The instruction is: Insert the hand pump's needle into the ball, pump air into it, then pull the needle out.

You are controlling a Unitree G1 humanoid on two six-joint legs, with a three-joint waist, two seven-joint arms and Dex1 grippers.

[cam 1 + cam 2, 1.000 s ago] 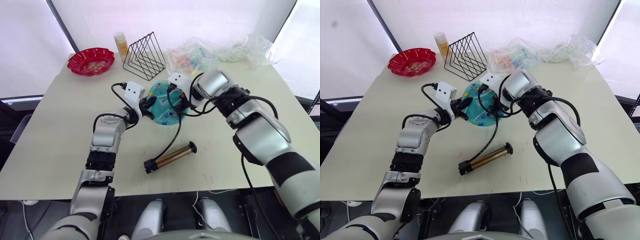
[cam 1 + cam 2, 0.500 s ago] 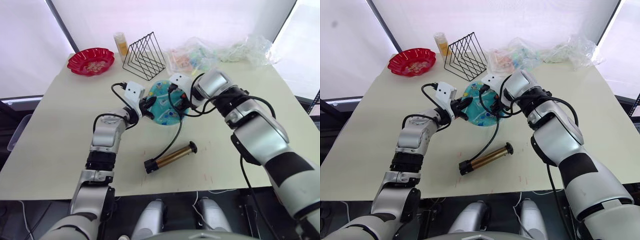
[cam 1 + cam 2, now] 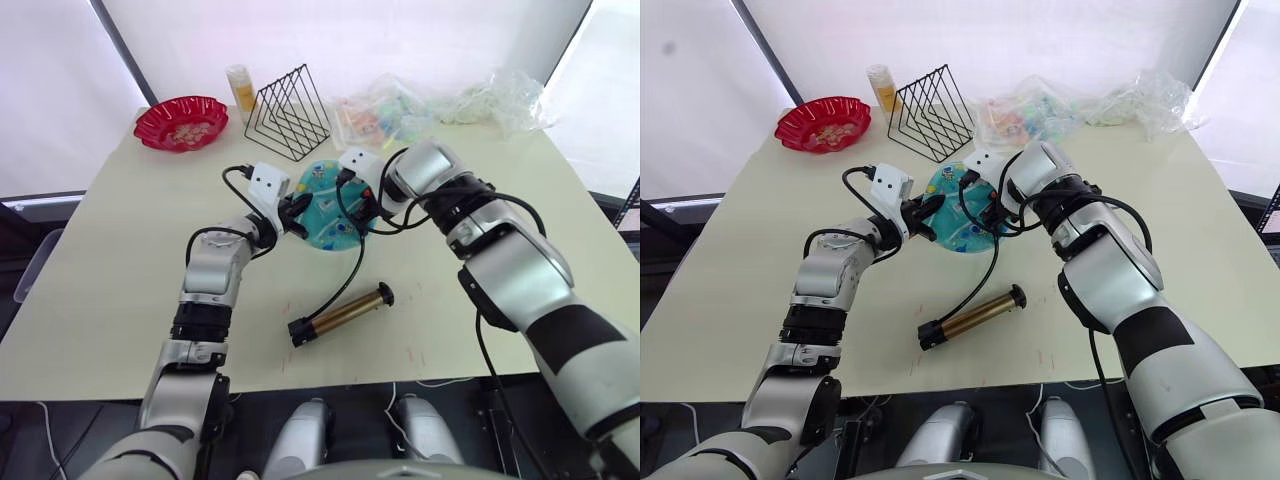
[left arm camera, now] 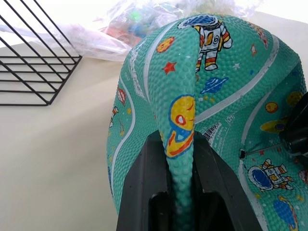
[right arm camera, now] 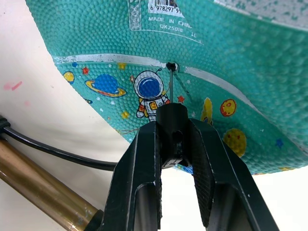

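Roughly mid-table, the ball [image 3: 329,206] lay as a flat teal disc between both grippers, just beyond the hand pump [image 3: 341,313]. Left gripper [image 4: 179,159] was clamped on a pinched fold of the ball's rim, rubber squeezed tight between its two black fingers [image 4: 144,187]. Right gripper [image 5: 173,139] was closed on the black fitting at the hose tip, with the needle [image 5: 171,86] pointing out from it to the valve hole on the white stripe, next to the astronaut print. Needle tip seemed to sit right at or just inside the hole; depth hard to judge from the wrist view.

Pump body, bronze-gold with black caps, lay on its side on the table [image 3: 120,270], nearer the robot than the ball and well clear of both grippers. Its black hose [image 3: 348,270] curved from the near end of the cylinder up to the right gripper. T-handle end faced away toward the right arm side.

Farther from the pump, past the ball: black wire rack [image 3: 289,113], a small yellow bottle [image 3: 241,89] beside it, a red scalloped bowl [image 3: 182,122] off to the left, and crumpled clear plastic bags [image 3: 440,102] to the right of the rack.
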